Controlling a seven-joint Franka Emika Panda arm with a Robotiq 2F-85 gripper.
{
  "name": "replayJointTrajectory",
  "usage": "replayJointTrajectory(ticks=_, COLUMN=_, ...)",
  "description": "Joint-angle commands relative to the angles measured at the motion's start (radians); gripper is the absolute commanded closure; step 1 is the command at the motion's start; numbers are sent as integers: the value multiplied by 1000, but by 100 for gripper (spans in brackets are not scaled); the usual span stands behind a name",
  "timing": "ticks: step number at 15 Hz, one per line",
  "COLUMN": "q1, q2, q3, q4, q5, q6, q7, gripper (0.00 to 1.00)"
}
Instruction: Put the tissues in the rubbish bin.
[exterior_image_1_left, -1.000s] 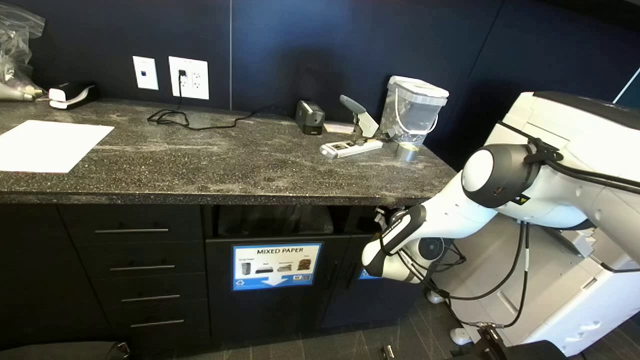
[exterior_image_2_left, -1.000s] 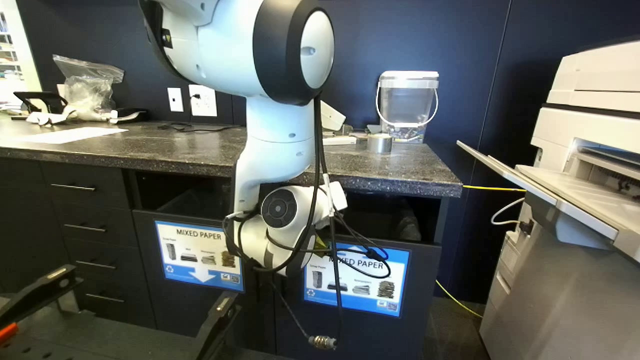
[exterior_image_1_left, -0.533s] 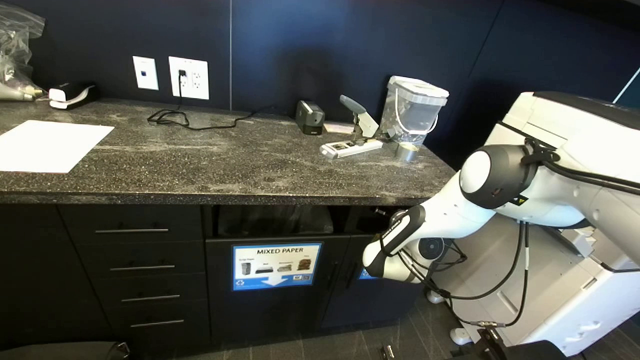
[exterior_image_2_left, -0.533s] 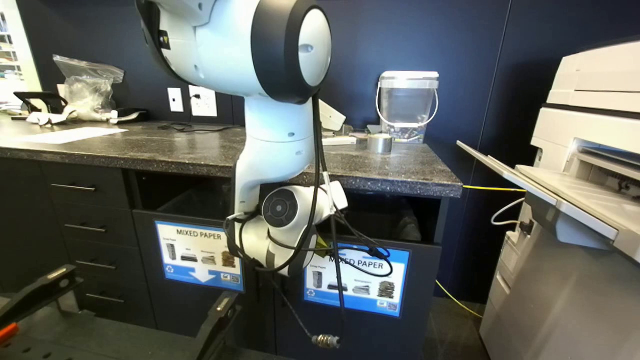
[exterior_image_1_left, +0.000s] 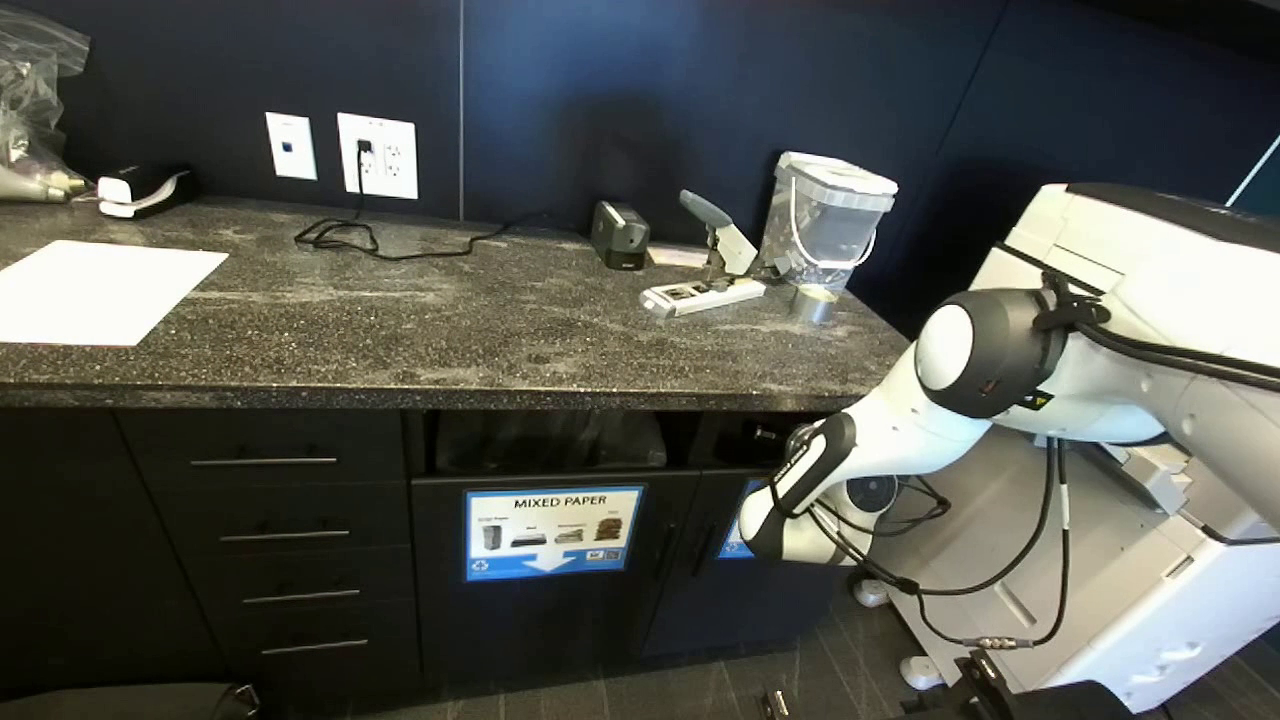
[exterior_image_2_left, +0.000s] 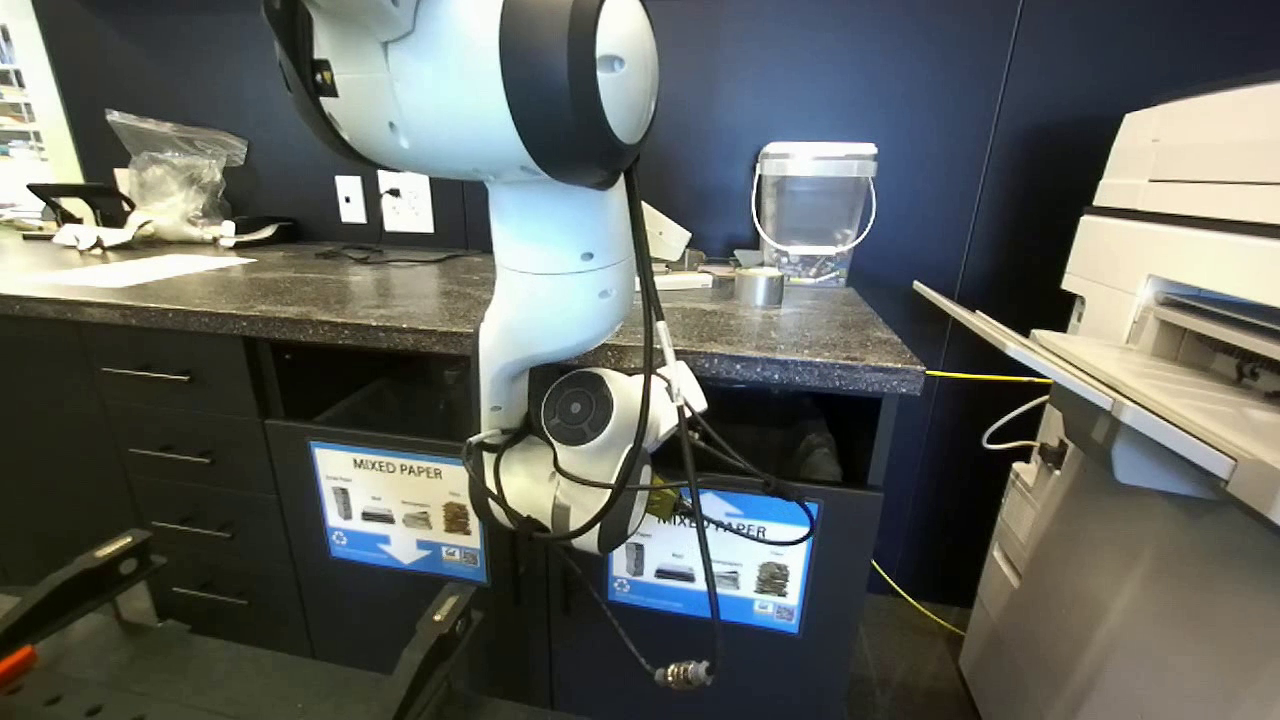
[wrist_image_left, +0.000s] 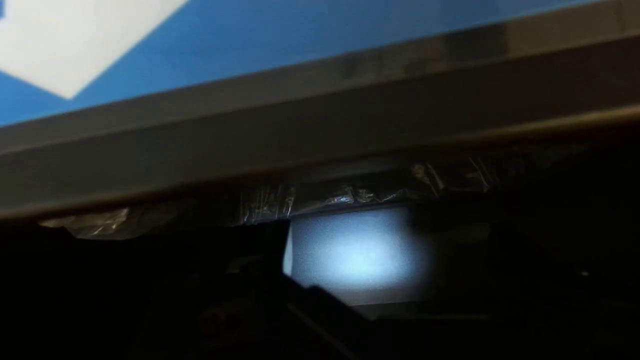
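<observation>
The arm (exterior_image_2_left: 560, 250) hangs down past the front edge of the counter (exterior_image_1_left: 450, 335), with its wrist right up by the slot (exterior_image_2_left: 775, 425) of the rubbish bin (exterior_image_2_left: 845, 560). That's the dark cabinet one with the bright blue label (exterior_image_2_left: 745, 580) on its door.

In an exterior view the gripper (exterior_image_1_left: 762, 436) is just some dark bits at that slot, and in the wrist view there's only a near-black shape low down. So honestly I can't tell how far open it is or whether it's got hold of anything. Same story with the tissues: can't tell where they are.

The wrist view has the blue label across the top, with a white arrow (wrist_image_left: 80, 45) aimed at the bin's top edge. Just below that is some crinkly clear plastic (wrist_image_left: 345, 195), then a bright lit patch (wrist_image_left: 360, 257) with pitch dark around it.

Loose cables (exterior_image_2_left: 690, 480) loop across the blue label, and a metal connector (exterior_image_2_left: 684, 675) dangles low in front of the bin door. Right beside the bin is a lookalike cabinet with a similar blue label (exterior_image_2_left: 400, 510), then a stack of drawers (exterior_image_1_left: 295, 566).

Up on the counter, a white sheet (exterior_image_1_left: 100, 292) lies flat, well apart from a pencil sharpener (exterior_image_1_left: 622, 237), a stapler (exterior_image_1_left: 705, 296) tilted wide open and a tape roll (exterior_image_1_left: 814, 305). That roll is next to a clear tub (exterior_image_1_left: 825, 220) with a white lid, visible in both exterior views. A printer (exterior_image_2_left: 1180, 170) stands past the counter's end.
</observation>
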Motion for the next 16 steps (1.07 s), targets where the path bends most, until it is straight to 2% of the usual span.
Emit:
replayJointTrajectory(ticks=1, q1=39, q2=-123, q3=-52, q4=-146, q5=29, q6=-21, q7=-52, gripper=0)
replayJointTrajectory(ticks=5, q1=45, q2=-308, q3=-66, q4=-343, q5=-44, q6=-208, q7=-58, gripper=0)
replayJointTrajectory(ticks=10, q1=25, q2=-542, q3=-53, q4=-573, q5=-93, q6=-504, q7=-90, gripper=0)
replayJointTrajectory(ticks=13, q1=-11, q2=-694, q3=-20, q4=-680, q5=-138, q6=-709, q7=-124, gripper=0)
replayJointTrajectory(ticks=16, q1=-90, q2=-862, q3=62, q4=-767, q5=-153, q6=-964, q7=-188, gripper=0)
